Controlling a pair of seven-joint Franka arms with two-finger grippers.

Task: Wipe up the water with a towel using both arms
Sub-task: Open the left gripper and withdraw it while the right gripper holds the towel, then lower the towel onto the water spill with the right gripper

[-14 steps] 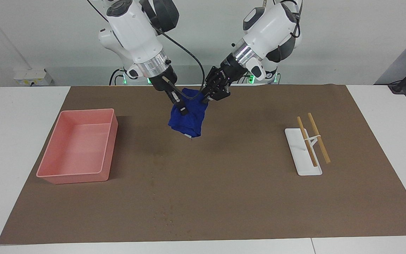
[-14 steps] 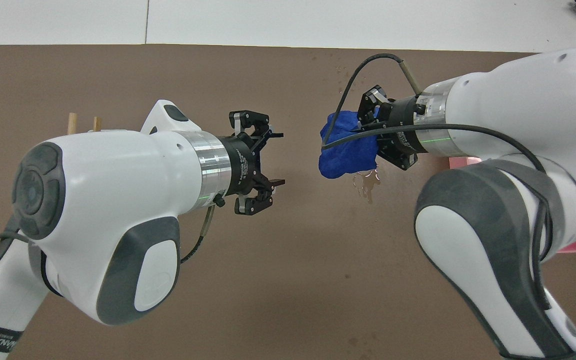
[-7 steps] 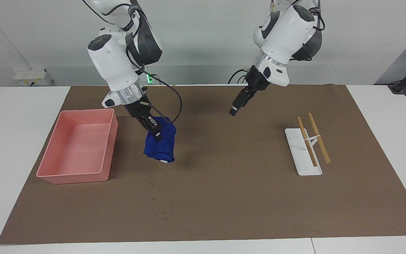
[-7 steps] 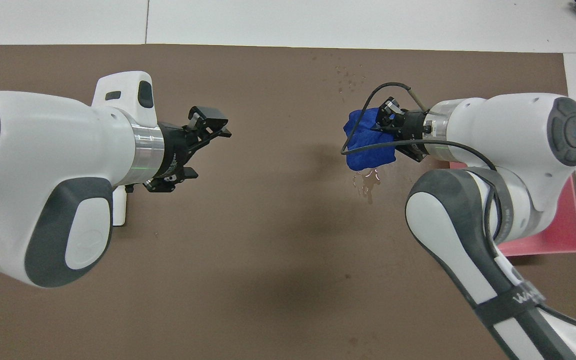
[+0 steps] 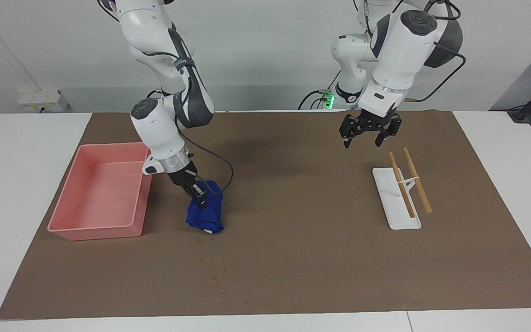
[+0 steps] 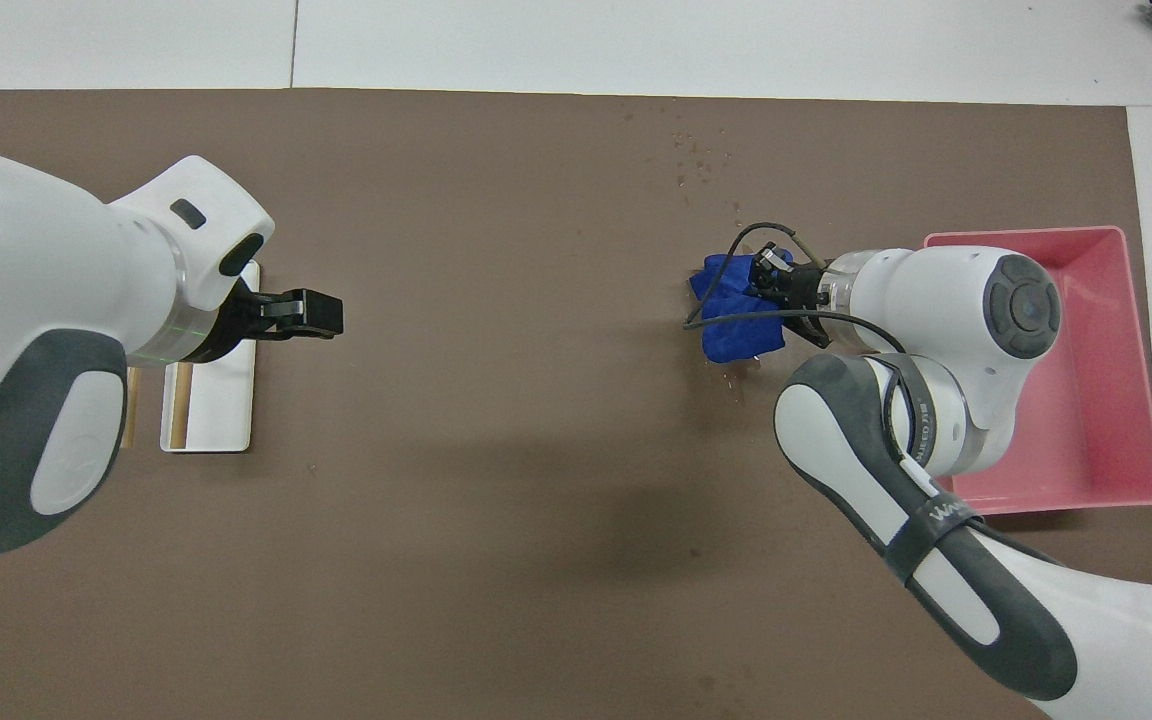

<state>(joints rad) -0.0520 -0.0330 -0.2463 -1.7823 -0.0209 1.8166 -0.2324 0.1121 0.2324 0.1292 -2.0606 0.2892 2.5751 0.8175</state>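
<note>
The deep-blue towel (image 5: 206,213) is bunched up and hangs over the brown mat beside the pink tray; it also shows in the overhead view (image 6: 733,318). My right gripper (image 5: 200,197) is shut on the towel's top and holds it with the fingers still above the mat; it also shows in the overhead view (image 6: 768,285). A small wet patch (image 6: 736,377) shows at the towel's edge nearer the robots. My left gripper (image 5: 369,137) is open and empty, up in the air over the mat beside the white tray; it also shows in the overhead view (image 6: 314,314).
A pink tray (image 5: 99,147) stands at the right arm's end of the mat. A white tray (image 5: 397,220) with two wooden sticks (image 5: 416,180) lies at the left arm's end. Small droplets (image 6: 696,160) dot the mat farther from the robots than the towel.
My right gripper carried the towel down and toward the pink tray. My left gripper drew away from the towel toward the white tray.
</note>
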